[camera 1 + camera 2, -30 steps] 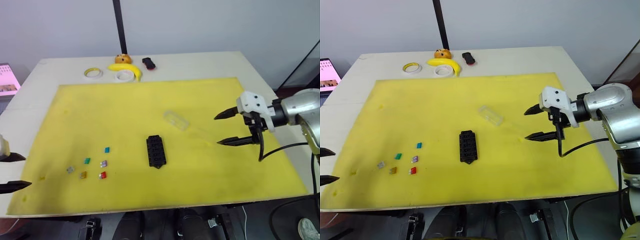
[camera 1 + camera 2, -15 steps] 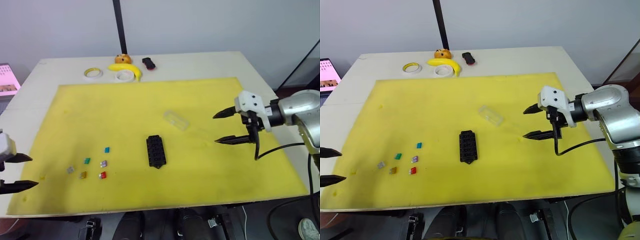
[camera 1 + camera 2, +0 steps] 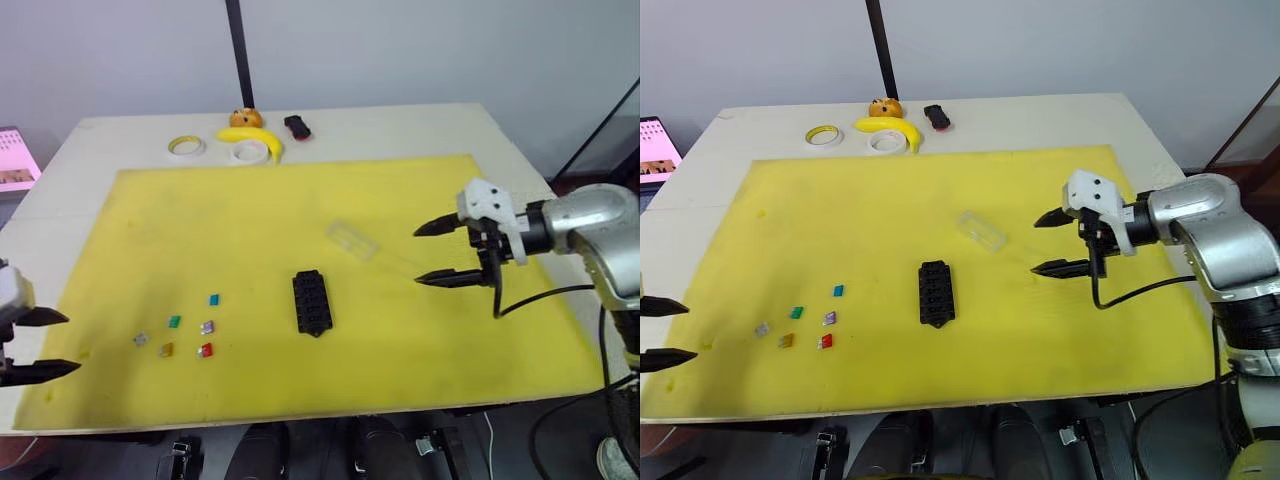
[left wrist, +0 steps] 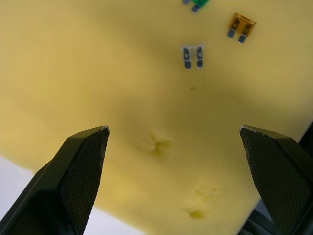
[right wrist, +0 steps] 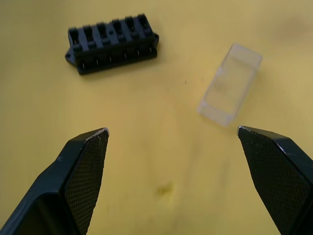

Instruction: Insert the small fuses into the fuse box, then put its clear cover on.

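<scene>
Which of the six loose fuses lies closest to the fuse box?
The blue fuse: it sits rightmost in the cluster, just left of the fuse box; the red fuse is slightly farther.

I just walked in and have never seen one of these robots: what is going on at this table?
Nothing is held yet. The right gripper hangs open over the yellow mat, near the clear cover and the black fuse box. The left gripper is open at the mat's edge, beside the small fuses that lie loose.
</scene>
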